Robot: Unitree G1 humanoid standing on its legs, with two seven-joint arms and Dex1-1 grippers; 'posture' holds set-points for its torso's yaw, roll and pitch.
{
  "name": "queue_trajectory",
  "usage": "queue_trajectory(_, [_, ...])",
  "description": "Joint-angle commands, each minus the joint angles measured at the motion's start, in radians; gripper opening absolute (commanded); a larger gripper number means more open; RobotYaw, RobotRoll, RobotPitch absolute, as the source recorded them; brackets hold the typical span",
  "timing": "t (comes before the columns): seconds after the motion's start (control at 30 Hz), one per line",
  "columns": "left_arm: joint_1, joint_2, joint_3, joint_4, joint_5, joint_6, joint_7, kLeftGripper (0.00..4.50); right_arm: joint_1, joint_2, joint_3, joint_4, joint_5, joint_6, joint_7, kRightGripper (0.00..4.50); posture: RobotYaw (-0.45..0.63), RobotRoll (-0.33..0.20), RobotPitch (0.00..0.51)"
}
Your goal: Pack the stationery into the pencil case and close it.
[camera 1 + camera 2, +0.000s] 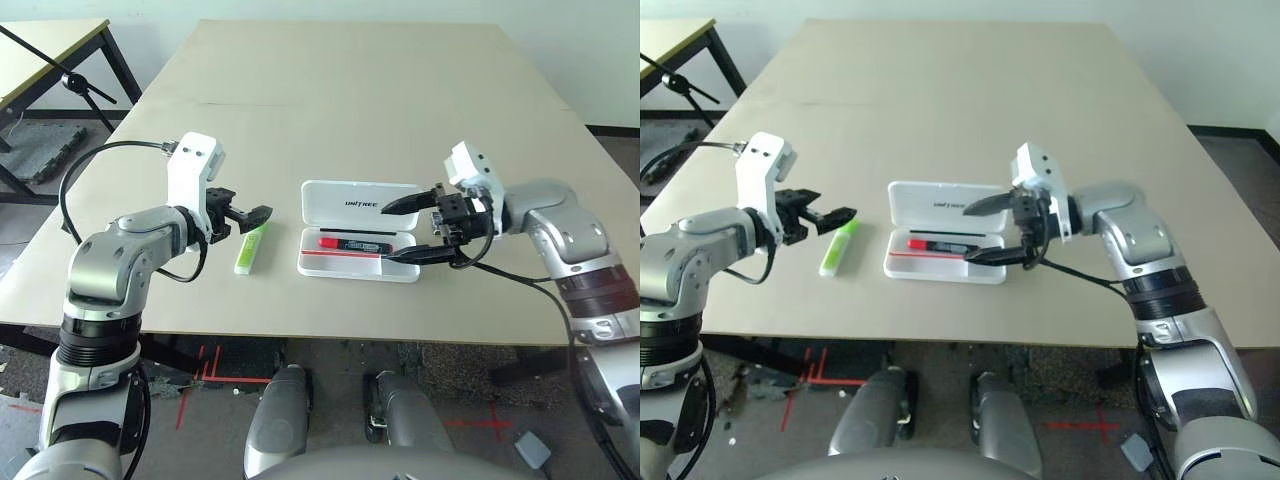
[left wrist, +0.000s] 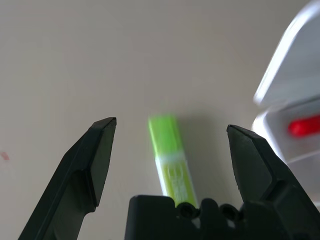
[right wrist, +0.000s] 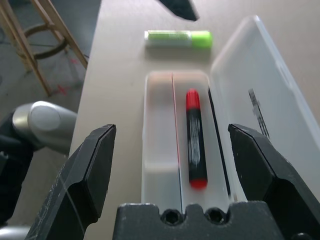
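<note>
Under the left gripper (image 1: 258, 213), whose fingers are spread wide and hold nothing, the lime-green highlighter (image 1: 250, 247) lies on the table (image 1: 340, 110), its far end just below the fingertips. Between the two grippers sits the open white pencil case (image 1: 358, 231), the black marker with red cap (image 1: 353, 243) in its tray. Over the case's right end hangs the right gripper (image 1: 400, 231), parted and empty.

My beige worktop (image 1: 350, 90) runs toward a pale far wall (image 1: 560, 40). At far left stands another table (image 1: 45, 50) on dark legs. Red tape marks (image 1: 215, 365), perhaps, cross the grey floor.
</note>
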Motion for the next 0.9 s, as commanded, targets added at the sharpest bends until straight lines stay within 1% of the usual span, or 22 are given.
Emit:
queue_trajectory(0.03, [0.020,-0.020,-0.013,0.001,0.018,0.045,0.040,4.50,0.026,-0.038,-0.036,-0.010,0.029,-0.012,0.035,4.46,0.34,0.000,0.096])
queue_trajectory(0.1, [0.027,-0.036,-0.018,0.010,0.020,0.064,0.053,4.50,0.036,-0.064,-0.050,-0.011,0.043,-0.011,0.054,4.46,0.33,0.000,0.097])
queue_trajectory(0.23, [0.039,-0.035,-0.049,0.031,0.034,0.072,0.065,4.50,0.044,-0.092,-0.063,-0.014,0.057,-0.005,0.071,4.46,0.33,0.000,0.098])
queue_trajectory(0.3, [0.047,-0.027,-0.069,0.047,0.032,0.086,0.058,4.50,0.051,-0.107,-0.064,-0.009,0.052,-0.017,0.076,4.46,0.32,0.000,0.099])
queue_trajectory(0.37, [0.056,-0.001,-0.106,0.054,0.023,0.104,0.033,4.50,0.059,-0.122,-0.064,-0.002,0.043,-0.033,0.080,4.46,0.32,0.000,0.102])
queue_trajectory(0.4, [0.058,0.007,-0.118,0.057,0.020,0.111,0.025,4.39,0.061,-0.127,-0.066,0.000,0.044,-0.033,0.082,4.49,0.32,0.000,0.102])
queue_trajectory(0.47, [0.061,0.029,-0.141,0.073,0.020,0.116,0.009,4.05,0.065,-0.136,-0.070,-0.003,0.051,-0.031,0.082,4.50,0.32,0.000,0.102])
queue_trajectory(0.5, [0.063,0.041,-0.150,0.082,0.025,0.106,0.002,3.76,0.066,-0.139,-0.074,-0.005,0.054,-0.029,0.081,4.50,0.31,0.000,0.102])
queue_trajectory(0.73, [0.044,0.100,-0.147,0.118,0.026,0.061,-0.059,1.24,0.080,-0.143,-0.094,-0.018,0.061,-0.030,0.071,4.50,0.31,0.000,0.102])
queue_trajectory(0.77, [0.043,0.130,-0.160,0.119,0.023,0.019,-0.101,1.08,0.082,-0.143,-0.095,-0.019,0.062,-0.029,0.071,4.50,0.31,0.000,0.102])
queue_trajectory(0.8, [0.041,0.164,-0.181,0.119,0.024,-0.013,-0.140,1.08,0.083,-0.143,-0.095,-0.017,0.062,-0.029,0.070,4.50,0.31,0.000,0.102])
queue_trajectory(0.9, [0.058,0.311,-0.262,0.131,0.045,-0.189,-0.322,1.08,0.083,-0.140,-0.096,-0.011,0.064,-0.030,0.070,4.50,0.32,0.000,0.101])
